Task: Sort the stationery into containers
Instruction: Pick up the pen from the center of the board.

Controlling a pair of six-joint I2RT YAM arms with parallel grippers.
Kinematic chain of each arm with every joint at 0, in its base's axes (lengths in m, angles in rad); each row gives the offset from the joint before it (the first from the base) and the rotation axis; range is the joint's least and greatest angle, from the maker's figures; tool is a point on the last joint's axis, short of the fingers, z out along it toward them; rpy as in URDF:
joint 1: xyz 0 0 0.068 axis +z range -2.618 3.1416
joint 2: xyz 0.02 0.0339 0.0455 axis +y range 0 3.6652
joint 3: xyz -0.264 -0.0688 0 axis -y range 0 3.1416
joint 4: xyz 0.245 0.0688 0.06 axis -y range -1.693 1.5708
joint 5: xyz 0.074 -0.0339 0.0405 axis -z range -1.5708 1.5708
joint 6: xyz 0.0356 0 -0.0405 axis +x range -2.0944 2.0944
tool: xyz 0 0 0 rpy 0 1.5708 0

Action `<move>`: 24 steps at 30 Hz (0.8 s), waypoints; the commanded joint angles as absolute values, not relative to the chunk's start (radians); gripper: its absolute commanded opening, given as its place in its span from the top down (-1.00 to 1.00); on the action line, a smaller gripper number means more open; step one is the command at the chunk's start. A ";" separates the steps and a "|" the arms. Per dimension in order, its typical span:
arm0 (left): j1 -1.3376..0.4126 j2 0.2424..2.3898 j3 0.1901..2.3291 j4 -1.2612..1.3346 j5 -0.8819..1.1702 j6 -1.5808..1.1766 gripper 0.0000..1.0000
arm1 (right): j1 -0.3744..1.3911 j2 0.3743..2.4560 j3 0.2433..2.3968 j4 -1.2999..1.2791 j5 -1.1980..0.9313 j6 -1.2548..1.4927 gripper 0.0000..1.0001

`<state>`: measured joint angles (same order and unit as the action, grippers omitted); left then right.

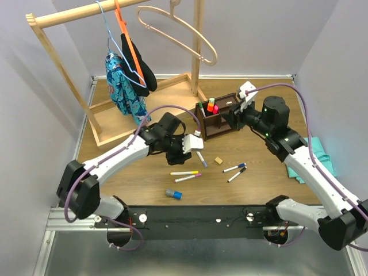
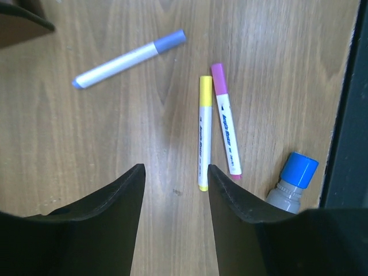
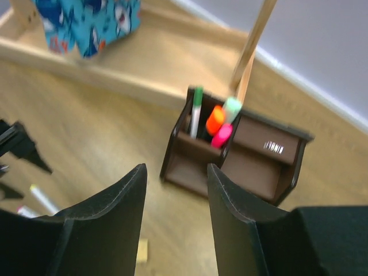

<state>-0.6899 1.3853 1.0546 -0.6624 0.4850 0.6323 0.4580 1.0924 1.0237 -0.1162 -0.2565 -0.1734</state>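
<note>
Left wrist view: left jaws parted and empty over the smooth wood-grain desk (image 2: 86, 149). A slim lilac-capped marker (image 2: 129, 59) lies alone, open desk around it. The yellow-capped marker (image 2: 203, 132) and pink-capped marker (image 2: 226, 121) lie side by side. The stubby grey cylinder (image 2: 293, 183) hugs the dark desk edge. Right jaws parted and empty before the boxy dark brown organiser (image 3: 253, 167), with bright-tipped highlighters (image 3: 215, 121) upright in one compartment.
</note>
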 commanded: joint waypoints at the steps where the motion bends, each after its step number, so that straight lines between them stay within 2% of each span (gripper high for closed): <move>1: -0.753 1.449 1.058 -0.669 0.322 0.600 -0.10 | 0.454 1.017 0.983 -0.431 -0.267 -0.192 -0.08; 2: -0.762 1.472 1.057 -0.663 0.310 0.589 -0.09 | 0.453 1.008 0.970 -0.439 -0.249 -0.189 -0.09; 6: -0.813 1.531 1.025 -0.585 0.224 0.514 -0.05 | 0.433 0.979 0.960 -0.459 -0.180 -0.192 -0.63; 13: -0.850 1.591 1.029 -0.541 0.133 0.453 0.02 | 0.378 0.960 0.979 -0.430 -0.150 -0.196 -0.63; 24: -0.894 1.667 1.094 -0.584 0.202 0.443 0.03 | 0.293 0.914 0.943 -0.388 -0.110 -0.144 -0.63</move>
